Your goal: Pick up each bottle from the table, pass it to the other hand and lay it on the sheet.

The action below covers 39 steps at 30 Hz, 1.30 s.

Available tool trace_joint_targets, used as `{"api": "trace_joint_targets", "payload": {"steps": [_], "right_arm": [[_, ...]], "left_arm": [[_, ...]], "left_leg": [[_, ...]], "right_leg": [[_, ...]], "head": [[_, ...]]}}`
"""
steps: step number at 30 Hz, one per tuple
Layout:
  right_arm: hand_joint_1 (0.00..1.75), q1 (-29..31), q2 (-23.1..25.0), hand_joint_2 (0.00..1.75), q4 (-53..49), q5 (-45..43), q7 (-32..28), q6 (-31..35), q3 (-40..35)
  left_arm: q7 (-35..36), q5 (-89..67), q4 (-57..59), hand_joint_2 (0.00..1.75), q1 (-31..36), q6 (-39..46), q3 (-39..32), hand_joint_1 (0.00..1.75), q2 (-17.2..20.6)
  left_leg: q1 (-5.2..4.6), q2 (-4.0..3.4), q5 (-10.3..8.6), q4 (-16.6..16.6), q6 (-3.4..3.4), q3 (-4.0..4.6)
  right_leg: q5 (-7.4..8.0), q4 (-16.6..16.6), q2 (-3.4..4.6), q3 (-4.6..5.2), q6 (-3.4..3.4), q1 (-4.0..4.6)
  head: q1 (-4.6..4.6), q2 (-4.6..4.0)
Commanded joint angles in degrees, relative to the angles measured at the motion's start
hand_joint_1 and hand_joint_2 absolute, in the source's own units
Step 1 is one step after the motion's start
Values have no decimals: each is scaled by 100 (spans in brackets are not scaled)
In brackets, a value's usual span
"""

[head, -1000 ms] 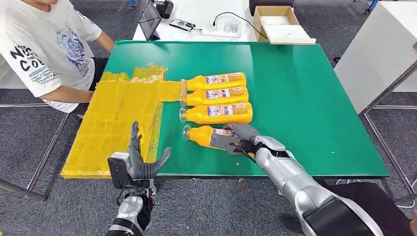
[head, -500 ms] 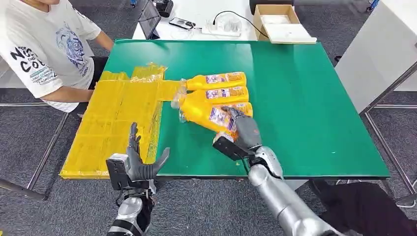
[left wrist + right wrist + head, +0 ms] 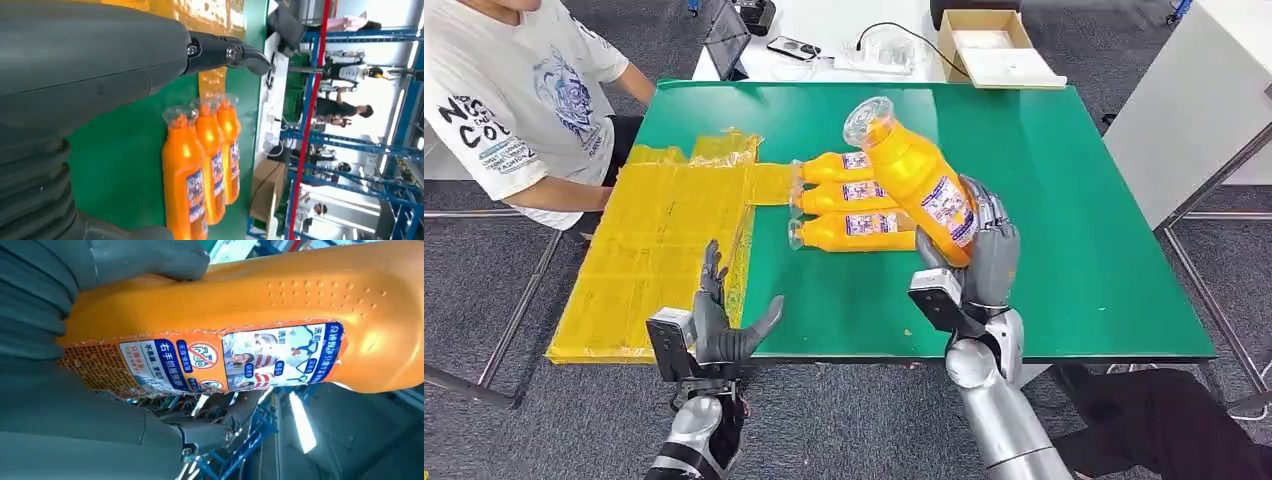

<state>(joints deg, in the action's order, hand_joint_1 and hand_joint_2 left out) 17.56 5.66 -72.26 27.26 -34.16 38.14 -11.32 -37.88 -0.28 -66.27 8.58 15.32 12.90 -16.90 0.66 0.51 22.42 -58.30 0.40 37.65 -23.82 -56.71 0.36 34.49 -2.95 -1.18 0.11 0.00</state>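
- My right hand is wrapped tight around the low end of one orange bottle. The bottle is up in the air, over the green table, and its cap leans toward 11 o'clock.
- My left hand waits near the table's front edge, at about 9 o'clock from my right hand. Its fingers are apart and it holds nothing.
- I think I am at the passing step. Next I must bring the bottle across to my left hand.
- Three more bottles lie side by side on the table.
- The yellow sheet is at 9 o'clock from them.
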Motion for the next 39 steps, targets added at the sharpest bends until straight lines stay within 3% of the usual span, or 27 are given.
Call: {"api": "trace_joint_targets", "payload": {"steps": [1, 6, 16, 26, 34, 39], "right_arm": [[175, 23, 65, 175, 156, -106, -78, -96, 376], [175, -34, 142, 175, 827, -321, -345, -891, 217], [175, -18, 377, 175, 1190, -380, -584, -1063, 10], [175, 81, 544, 175, 1735, -455, -584, -280, -1692], [175, 173, 557, 175, 1984, -305, -584, 186, -2371], [175, -32, 635, 175, 2003, 166, -584, 186, -2391]], "left_arm": [[161, 277, -198, 175, 52, -473, 320, 0, 65], [334, 556, -678, 175, -32, -1195, 597, 0, 170], [452, 716, -594, 175, 40, -1503, 743, 0, 148], [644, 1036, -141, 175, 270, -1841, 869, 0, 56], [785, 1319, 71, 175, 410, -2064, 882, 0, 28], [916, 1591, 231, 175, 504, -2190, 809, 0, -12]], "left_leg": [[1, 0, 7, 2, 0, -14], [3, -2, 9, 2, 0, -17], [2, -8, 9, 4, 0, -15], [4, -10, 9, 3, -2, -11], [4, -9, 13, 1, 1, -23], [4, 4, 8, 4, -1, -18]], "right_leg": [[-7, 3, -6, -16, 10, 4], [-8, 6, -3, -20, 12, 6], [-6, 6, 4, -17, 12, 5], [-6, 6, 5, -11, 12, 9], [-11, 5, 1, -23, 17, 8], [-12, 6, -11, -21, 17, 7]], "head": [[0, 0], [-2, 0], [-2, 0], [0, 0], [-2, 0], [0, 0]]}}
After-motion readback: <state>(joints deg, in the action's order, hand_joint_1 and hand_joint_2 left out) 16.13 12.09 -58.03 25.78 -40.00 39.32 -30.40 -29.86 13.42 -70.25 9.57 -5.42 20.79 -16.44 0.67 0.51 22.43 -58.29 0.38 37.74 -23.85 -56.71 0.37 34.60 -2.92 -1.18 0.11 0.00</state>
